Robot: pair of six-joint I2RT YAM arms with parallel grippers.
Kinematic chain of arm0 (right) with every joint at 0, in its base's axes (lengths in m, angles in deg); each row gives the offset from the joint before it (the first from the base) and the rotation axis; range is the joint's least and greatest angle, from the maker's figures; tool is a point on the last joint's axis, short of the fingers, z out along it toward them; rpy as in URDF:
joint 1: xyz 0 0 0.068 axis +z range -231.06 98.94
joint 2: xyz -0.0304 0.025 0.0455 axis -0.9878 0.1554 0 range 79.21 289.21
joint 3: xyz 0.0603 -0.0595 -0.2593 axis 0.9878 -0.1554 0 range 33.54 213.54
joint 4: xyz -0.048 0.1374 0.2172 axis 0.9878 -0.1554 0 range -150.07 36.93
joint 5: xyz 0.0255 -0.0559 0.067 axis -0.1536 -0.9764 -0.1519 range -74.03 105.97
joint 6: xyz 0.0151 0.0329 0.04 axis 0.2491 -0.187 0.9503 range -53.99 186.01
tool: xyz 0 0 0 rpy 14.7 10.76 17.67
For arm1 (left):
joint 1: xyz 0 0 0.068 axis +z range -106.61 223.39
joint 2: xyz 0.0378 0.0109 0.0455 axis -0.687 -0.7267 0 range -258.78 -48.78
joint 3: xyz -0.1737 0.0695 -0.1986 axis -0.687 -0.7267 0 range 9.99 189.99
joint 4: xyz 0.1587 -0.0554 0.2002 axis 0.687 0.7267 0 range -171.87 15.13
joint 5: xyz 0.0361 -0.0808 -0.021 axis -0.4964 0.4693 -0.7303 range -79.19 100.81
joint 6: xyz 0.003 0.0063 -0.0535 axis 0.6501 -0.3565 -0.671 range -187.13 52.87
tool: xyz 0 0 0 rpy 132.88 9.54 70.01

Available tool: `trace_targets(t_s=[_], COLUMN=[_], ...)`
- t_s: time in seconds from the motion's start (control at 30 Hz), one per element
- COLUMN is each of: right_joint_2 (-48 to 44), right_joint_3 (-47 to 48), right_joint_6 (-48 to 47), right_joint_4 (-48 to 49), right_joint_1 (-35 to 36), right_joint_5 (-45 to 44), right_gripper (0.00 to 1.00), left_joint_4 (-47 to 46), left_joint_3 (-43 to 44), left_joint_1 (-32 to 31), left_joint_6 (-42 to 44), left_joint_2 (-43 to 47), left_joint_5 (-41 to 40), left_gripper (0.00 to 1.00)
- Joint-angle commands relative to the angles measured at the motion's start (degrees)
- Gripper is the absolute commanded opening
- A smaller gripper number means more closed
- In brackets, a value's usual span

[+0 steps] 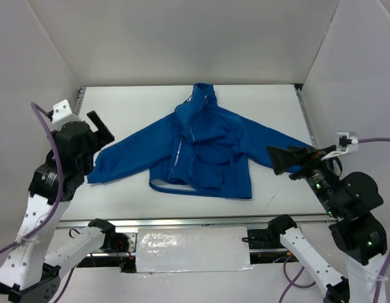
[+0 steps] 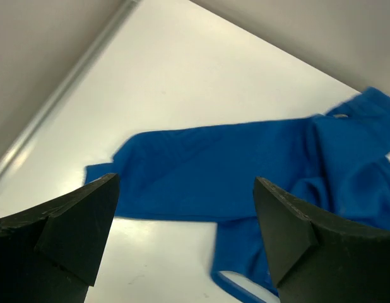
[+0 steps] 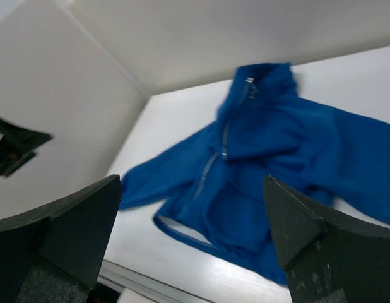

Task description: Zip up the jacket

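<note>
The royal-blue jacket (image 1: pixel 201 151) lies spread on the white table, collar toward the back, sleeves out to both sides. Its silver zipper (image 1: pixel 180 149) runs down the front, partly open at the bottom, where the hem folds back. The jacket also shows in the left wrist view (image 2: pixel 245 164) and the right wrist view (image 3: pixel 271 158). My left gripper (image 1: pixel 101 126) is open and empty, raised above the end of the left sleeve. My right gripper (image 1: pixel 284 159) is open and empty, raised above the right sleeve.
White walls enclose the table (image 1: pixel 138 104) on the left, back and right. A metal rail (image 1: pixel 201 221) runs along the table's near edge, with a shiny foil-covered patch (image 1: pixel 192 249) below it between the arm bases.
</note>
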Motion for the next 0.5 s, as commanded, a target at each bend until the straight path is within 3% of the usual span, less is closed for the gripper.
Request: trace_targets(t_s=[0.0, 0.13, 0.47], right_joint_2=[0.75, -2.75, -10.5], right_joint_3=[6.81, 6.41, -0.64], right_joint_6=[-5.74, -7.94, -5.84], right_joint_4=[-16.4, -22.05, -23.03], right_joint_1=[0.32, 0.23, 1.46], right_joint_5=[-9.26, -12.33, -15.24], right_gripper=[1.0, 1.0, 1.0], left_joint_4=[4.94, 7.22, 6.88], left_joint_3=[-2.8, -3.86, -8.69], left_joint_1=[0.28, 0.28, 0.28], left_joint_6=[-1.47, -0.15, 2.57], left_joint_2=[7.65, 13.2, 19.99], left_joint_5=[-11.03, -10.07, -5.59], left_gripper=[0.99, 0.99, 0.99])
